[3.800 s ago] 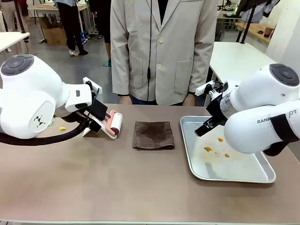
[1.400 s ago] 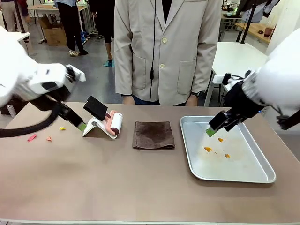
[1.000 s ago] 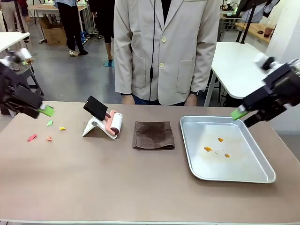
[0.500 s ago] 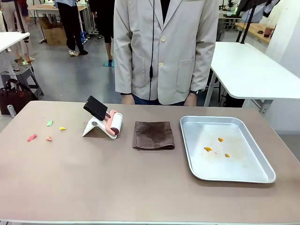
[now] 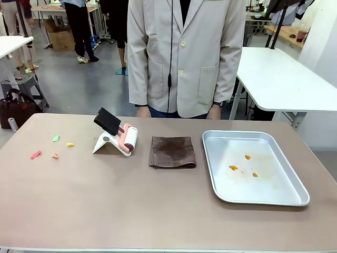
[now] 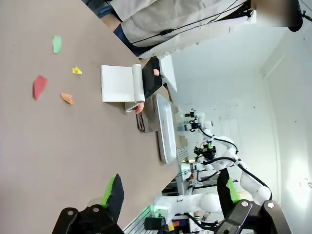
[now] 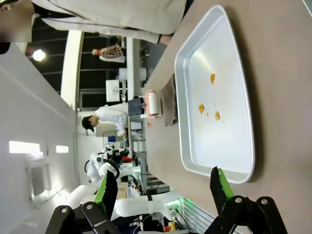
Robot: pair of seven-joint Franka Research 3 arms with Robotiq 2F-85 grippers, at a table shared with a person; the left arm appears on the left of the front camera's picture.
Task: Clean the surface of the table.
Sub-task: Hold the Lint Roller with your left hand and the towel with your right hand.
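Table (image 5: 158,211) spans view, not yet clean: paper scraps (image 5: 36,155) near left end, orange sauce-like drops in metal tray (image 5: 274,184). Lint roller (image 5: 128,140) and folded brown cloth (image 5: 172,152) mid-table, likely staged as cleaning tools. Left gripper (image 6: 171,187) hangs high over scrap end, right gripper (image 7: 162,178) over tray end; both jaws wide apart, empty

No legible txt, labels or nos. on anything.

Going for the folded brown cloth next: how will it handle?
The cloth looks soft and folded in layers, so it will likely droop and unfold if pinched at one edge. Lying flat on the table, it probably bunches when pushed.
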